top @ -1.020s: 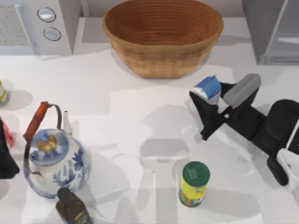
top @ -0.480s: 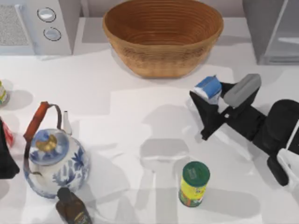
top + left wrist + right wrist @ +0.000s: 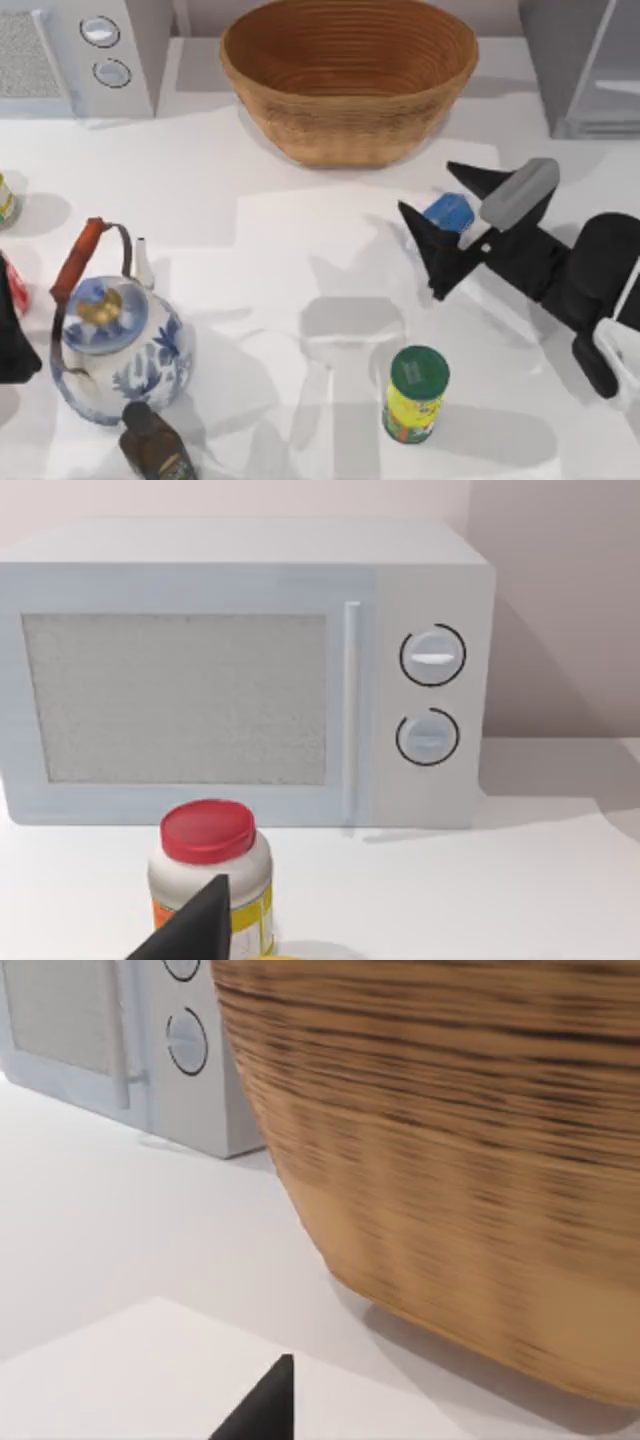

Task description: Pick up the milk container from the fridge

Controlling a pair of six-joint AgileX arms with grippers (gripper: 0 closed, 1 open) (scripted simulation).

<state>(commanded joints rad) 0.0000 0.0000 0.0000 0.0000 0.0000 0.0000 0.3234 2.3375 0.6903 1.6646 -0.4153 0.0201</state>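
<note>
Since 0.5 s ago, my right gripper [image 3: 442,203] has spread its jaws wide; the milk container [image 3: 449,212] sits between them on the table [image 3: 280,250], released, well clear of the fridge [image 3: 580,65]. From the top view, I judge the next move is a retreat, with open room toward the can [image 3: 414,393] and the basket [image 3: 348,75] close behind. My left gripper [image 3: 195,930] parks by the red-lidded jar [image 3: 211,870], its jaws unreadable. Right wrist view: 1 fingertip [image 3: 262,1405], basket wall near.

The basket [image 3: 348,80] stood at the back centre, the microwave [image 3: 75,55] to its left, the fridge [image 3: 585,65] to its right; the milk container [image 3: 449,212] lay between the right gripper's [image 3: 440,198] spread fingers, before the basket; the kettle [image 3: 118,340] sat front left.
</note>
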